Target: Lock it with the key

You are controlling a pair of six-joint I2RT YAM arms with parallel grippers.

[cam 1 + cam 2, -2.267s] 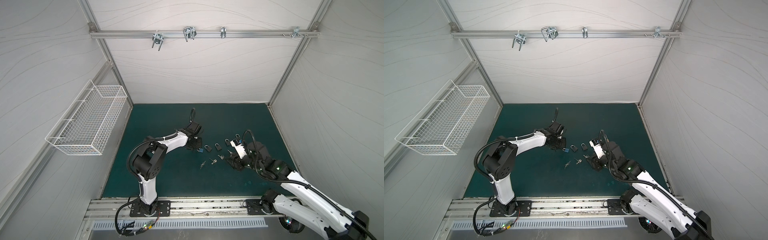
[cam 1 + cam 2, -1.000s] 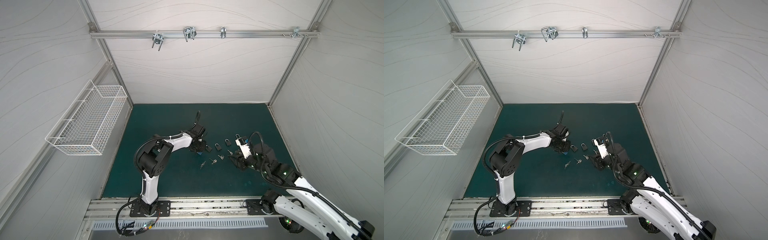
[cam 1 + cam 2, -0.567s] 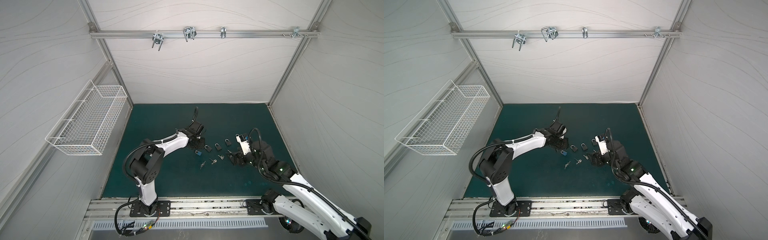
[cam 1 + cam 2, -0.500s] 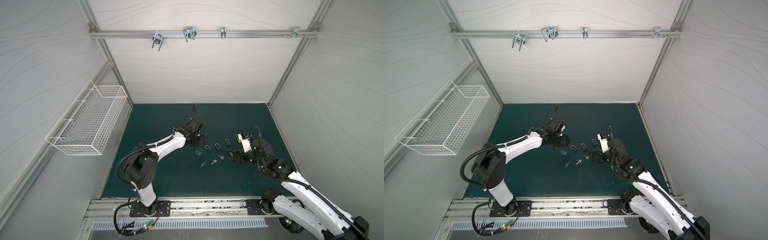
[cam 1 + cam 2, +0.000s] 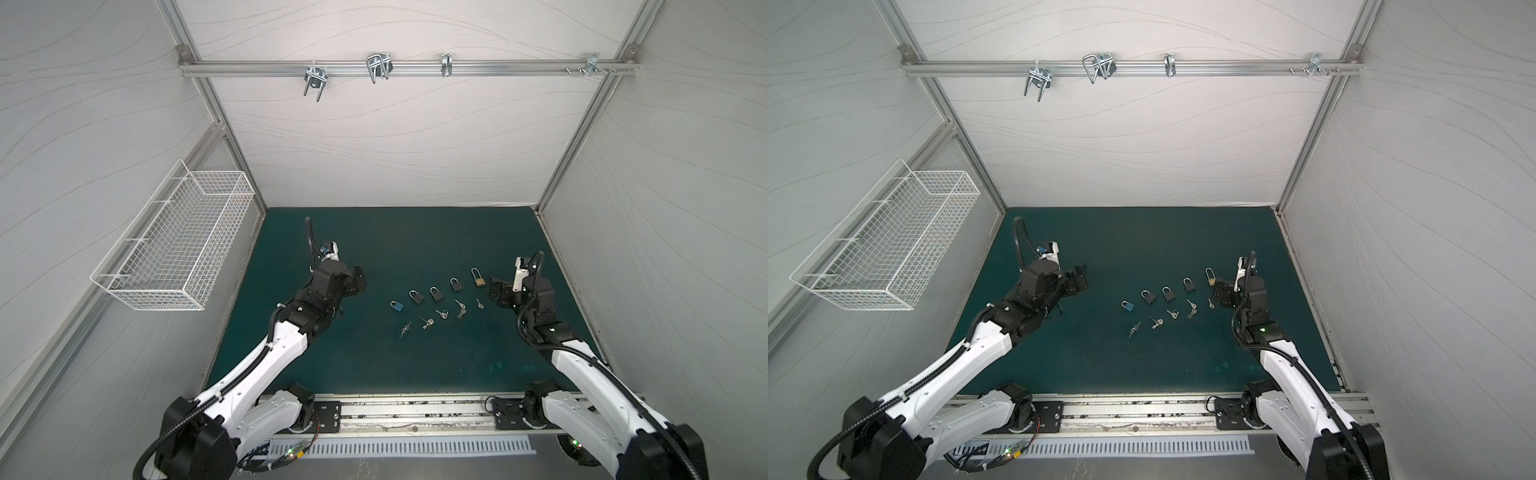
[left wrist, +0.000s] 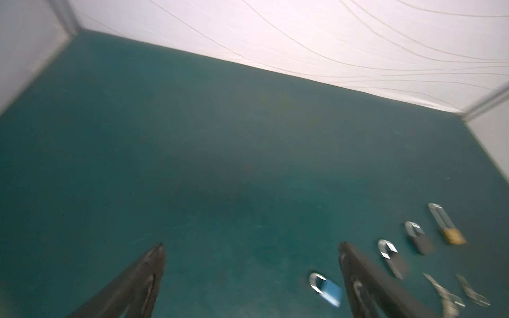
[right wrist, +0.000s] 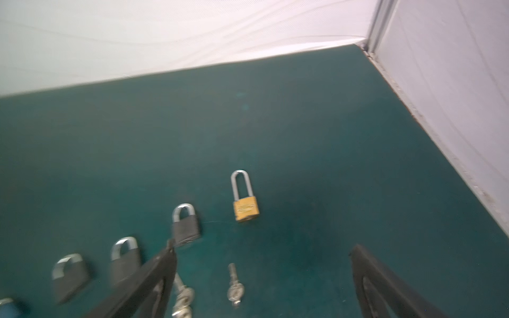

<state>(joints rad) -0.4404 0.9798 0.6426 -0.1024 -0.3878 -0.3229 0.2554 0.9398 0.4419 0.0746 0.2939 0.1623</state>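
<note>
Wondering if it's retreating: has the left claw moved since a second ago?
Yes. In a top view the left claw, open, has drawn back leftward from the blue padlock, toward the wall holding the wire basket.

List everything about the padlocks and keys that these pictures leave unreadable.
- Silver keys: too small in both top views to read their teeth; motion-blurred in the wrist views.
- Three black padlocks with silver shackles: one hidden behind a left gripper finger in the left wrist view.
- Blue padlock: cut off by the frame edge in the right wrist view.
- Brass long-shackle padlock: face markings blurred there.
</note>
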